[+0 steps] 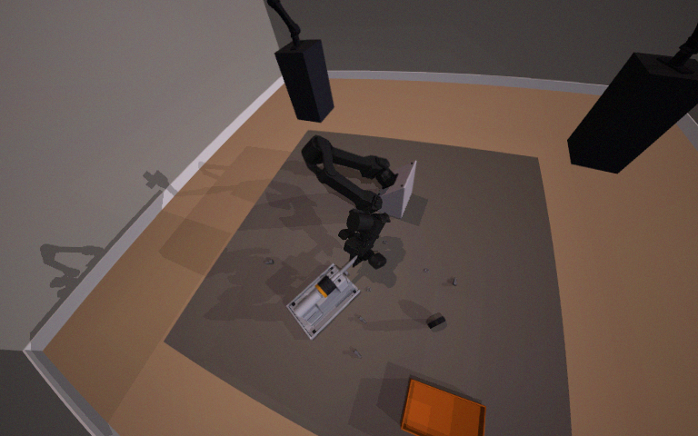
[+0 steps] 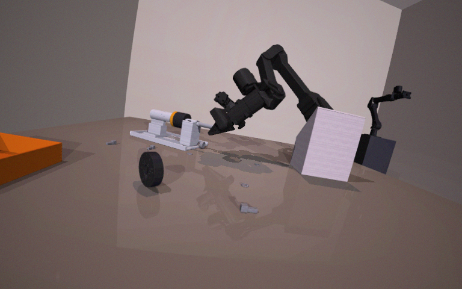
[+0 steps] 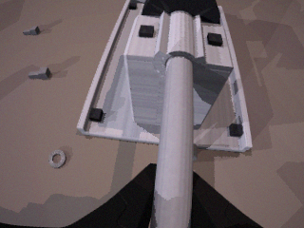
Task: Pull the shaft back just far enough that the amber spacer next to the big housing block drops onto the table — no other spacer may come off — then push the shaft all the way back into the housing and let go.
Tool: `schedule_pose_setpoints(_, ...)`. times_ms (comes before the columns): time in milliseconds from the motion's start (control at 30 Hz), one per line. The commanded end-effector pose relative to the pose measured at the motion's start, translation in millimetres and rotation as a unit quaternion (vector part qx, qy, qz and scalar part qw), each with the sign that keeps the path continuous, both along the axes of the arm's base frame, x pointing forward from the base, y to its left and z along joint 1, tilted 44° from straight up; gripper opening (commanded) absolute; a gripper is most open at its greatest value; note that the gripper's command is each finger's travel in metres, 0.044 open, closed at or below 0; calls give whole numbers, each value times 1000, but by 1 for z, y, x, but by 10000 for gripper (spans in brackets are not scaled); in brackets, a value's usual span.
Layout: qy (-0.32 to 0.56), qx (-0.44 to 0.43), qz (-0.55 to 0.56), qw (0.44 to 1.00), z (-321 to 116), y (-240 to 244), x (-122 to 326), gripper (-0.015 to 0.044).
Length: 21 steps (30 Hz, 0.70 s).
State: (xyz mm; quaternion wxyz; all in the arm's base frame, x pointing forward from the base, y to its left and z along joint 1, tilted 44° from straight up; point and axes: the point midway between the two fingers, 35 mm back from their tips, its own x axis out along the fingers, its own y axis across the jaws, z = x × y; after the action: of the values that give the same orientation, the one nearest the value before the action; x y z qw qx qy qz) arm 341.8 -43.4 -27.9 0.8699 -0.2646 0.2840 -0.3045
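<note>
- One black arm (image 1: 342, 187) (image 2: 265, 76) reaches beside a pale block (image 1: 403, 197) (image 2: 332, 146) and down toward the fixture.
- One orange tray (image 1: 443, 407) (image 2: 40, 151) rests well apart from the fixture.
- One pale base plate (image 1: 334, 313) (image 2: 153, 138) (image 3: 106, 135) carries upright supports.
- One gripper (image 1: 355, 260) (image 2: 210, 130) (image 3: 167, 173) has its fingers clenched around the shaft (image 1: 345, 267) (image 2: 204, 124) (image 3: 177, 123), which passes over the near support.
- One black cylindrical part (image 1: 327, 284) (image 2: 181, 120) (image 3: 182, 6) sits beside the amber spacer (image 1: 321, 291) (image 2: 171, 118), which is up in the fixture, off the table.
- One black wheel (image 1: 435, 321) (image 2: 151, 169) stands on edge.
</note>
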Motion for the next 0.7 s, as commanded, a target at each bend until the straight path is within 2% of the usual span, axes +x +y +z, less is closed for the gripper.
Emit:
schedule_pose_setpoints(0,-1,-1,-1,1000,0,0,-1,0)
schedule_pose_setpoints(667,-1,-1,-1,1000,-1,1,-3,0)
